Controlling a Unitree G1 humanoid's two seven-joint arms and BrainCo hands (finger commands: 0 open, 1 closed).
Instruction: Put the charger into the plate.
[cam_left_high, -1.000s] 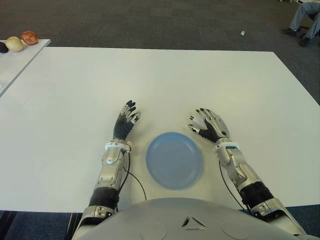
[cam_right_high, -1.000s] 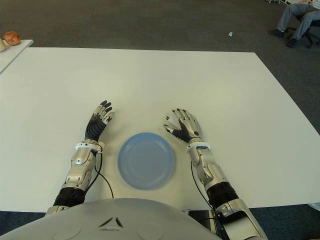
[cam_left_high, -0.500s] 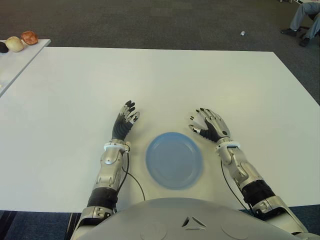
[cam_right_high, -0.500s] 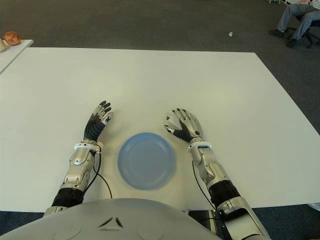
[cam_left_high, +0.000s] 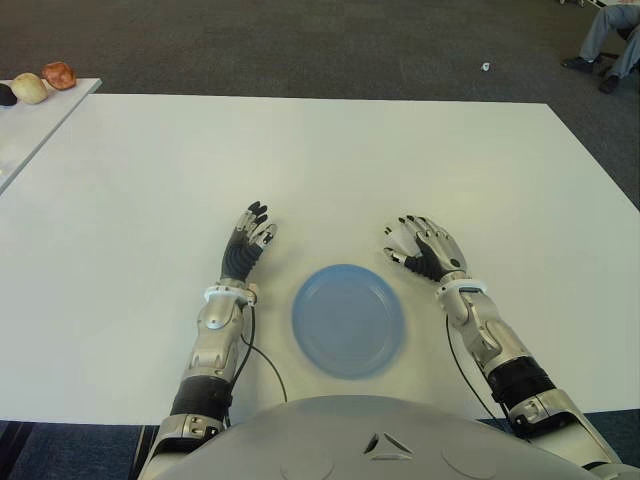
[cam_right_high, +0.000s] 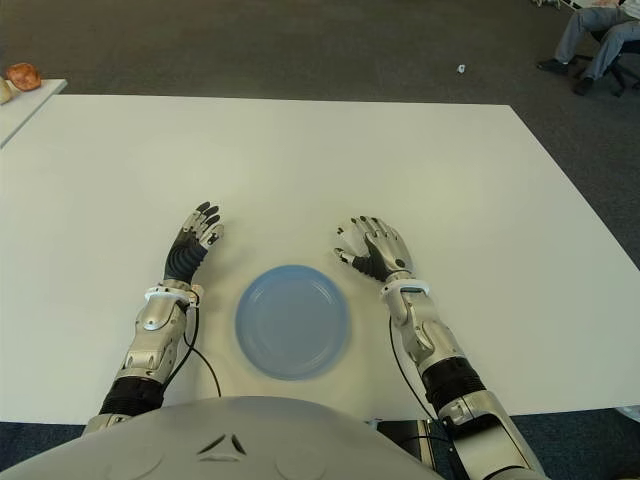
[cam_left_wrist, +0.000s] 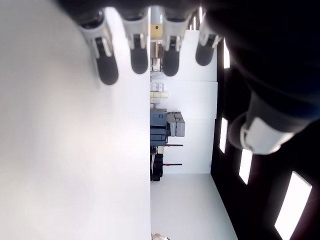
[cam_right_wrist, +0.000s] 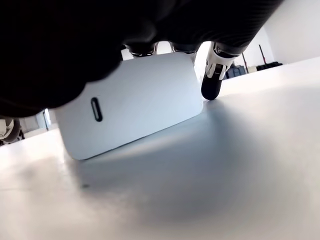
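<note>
1 smooth white charger (cam_right_wrist: 132, 105) under right hand (cam_left_high: 425, 250).

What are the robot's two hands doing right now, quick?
Left hand: open, fingers straight, holding nothing, left of the plate.
Right hand: over the white charger on the table; a grip cannot be told.

White charger (cam_right_wrist: 135, 102) on table (cam_right_wrist: 225, 165), right hand (cam_right_wrist: 100, 30) over it, fingertip (cam_right_wrist: 211, 87) beside it

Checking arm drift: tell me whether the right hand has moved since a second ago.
Yes. The right hand has edged slightly rightward, away from the blue plate's rim.
</note>
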